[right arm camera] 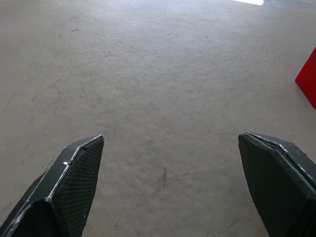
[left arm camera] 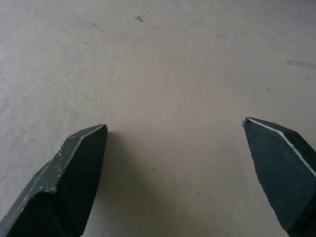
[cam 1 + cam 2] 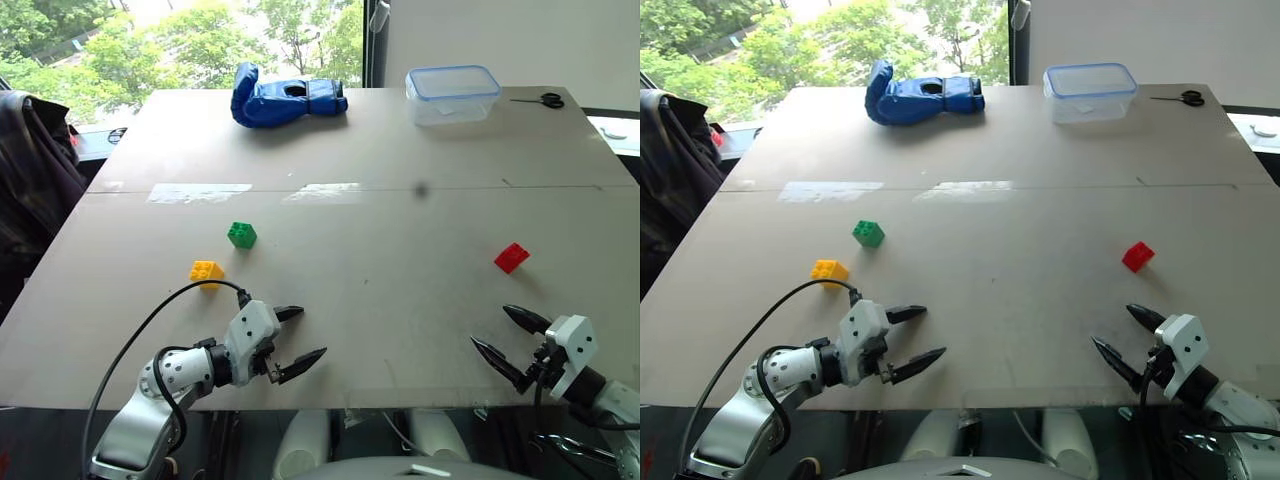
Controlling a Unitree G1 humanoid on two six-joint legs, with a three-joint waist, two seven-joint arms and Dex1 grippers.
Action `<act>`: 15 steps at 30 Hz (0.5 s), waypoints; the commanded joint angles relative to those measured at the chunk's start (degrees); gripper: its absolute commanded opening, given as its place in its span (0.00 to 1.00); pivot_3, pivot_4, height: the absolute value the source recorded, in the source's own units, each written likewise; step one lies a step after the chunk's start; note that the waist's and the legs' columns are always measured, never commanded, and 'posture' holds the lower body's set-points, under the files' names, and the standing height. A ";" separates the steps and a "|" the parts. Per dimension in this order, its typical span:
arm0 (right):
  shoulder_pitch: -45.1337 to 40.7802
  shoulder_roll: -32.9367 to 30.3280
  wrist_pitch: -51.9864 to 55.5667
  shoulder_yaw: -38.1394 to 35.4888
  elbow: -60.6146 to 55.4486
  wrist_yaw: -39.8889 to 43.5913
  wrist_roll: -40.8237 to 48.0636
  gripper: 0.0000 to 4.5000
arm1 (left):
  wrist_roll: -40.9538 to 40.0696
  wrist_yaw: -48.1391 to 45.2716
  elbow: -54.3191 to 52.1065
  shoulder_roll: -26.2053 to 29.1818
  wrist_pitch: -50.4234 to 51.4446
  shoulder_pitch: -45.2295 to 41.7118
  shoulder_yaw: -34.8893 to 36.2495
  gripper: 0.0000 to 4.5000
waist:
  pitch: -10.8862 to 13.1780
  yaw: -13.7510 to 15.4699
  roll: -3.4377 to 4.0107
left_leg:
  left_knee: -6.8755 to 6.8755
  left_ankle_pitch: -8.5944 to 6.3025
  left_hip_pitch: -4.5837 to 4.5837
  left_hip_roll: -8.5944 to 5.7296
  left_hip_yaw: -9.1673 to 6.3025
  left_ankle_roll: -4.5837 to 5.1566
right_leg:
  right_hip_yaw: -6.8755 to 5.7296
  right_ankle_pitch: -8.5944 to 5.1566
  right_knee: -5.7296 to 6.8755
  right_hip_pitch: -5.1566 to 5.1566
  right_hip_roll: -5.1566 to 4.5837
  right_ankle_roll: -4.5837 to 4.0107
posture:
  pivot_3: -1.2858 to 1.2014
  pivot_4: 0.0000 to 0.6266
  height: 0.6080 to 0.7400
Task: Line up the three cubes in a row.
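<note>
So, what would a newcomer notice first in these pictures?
Probably the three bright cubes on the grey table: the green cube and yellow cube close together on the left, the red cube alone on the right. Next, the blue glove at the far edge.

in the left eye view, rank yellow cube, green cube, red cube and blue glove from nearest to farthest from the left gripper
1. Yellow cube, just beyond the left gripper, to its left.
2. Green cube, farther back.
3. Red cube, across on the right.
4. Blue glove, at the far edge.

Blue glove [image 3: 285, 98], clear container [image 3: 453, 94], scissors [image 3: 544, 99]
</note>
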 commanded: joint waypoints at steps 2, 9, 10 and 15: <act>-0.29 0.45 -1.34 0.00 -0.56 -0.19 -0.60 0.99 | -0.90 0.38 -0.83 -0.35 0.13 -0.76 1.03 1.00 | 0.00 0.00 0.00 | 0.00 0.00 0.00 0.00 0.00 0.00 | 0.00 0.00 0.00 0.00 0.00 0.00 | 0.52 0.24 1.00; -1.41 0.49 -1.88 0.23 0.49 0.15 -1.41 0.99 | -1.07 0.69 -0.36 -1.38 0.57 -1.46 1.64 1.00 | 0.00 -0.10 0.00 | 0.00 0.00 0.00 0.00 0.00 0.00 | -0.01 0.01 0.01 0.00 0.00 0.00 | 0.52 0.24 1.00; -1.44 0.49 -1.92 0.26 0.55 0.20 -1.46 0.99 | -1.02 0.74 -0.48 -1.44 0.59 -1.33 1.63 1.00 | 0.00 -0.10 0.00 | 0.00 0.00 0.00 0.00 -0.01 0.00 | -0.01 0.01 0.00 0.00 0.00 0.00 | 0.52 0.24 1.00; -1.73 0.56 -1.97 0.41 0.77 0.27 -1.67 0.99 | -0.96 0.88 -0.77 -1.49 0.68 -0.90 1.68 1.00 | 0.00 -0.10 0.00 | 0.00 0.00 0.00 0.00 0.00 0.00 | 0.00 0.01 0.01 0.00 0.00 0.00 | 0.52 0.24 1.00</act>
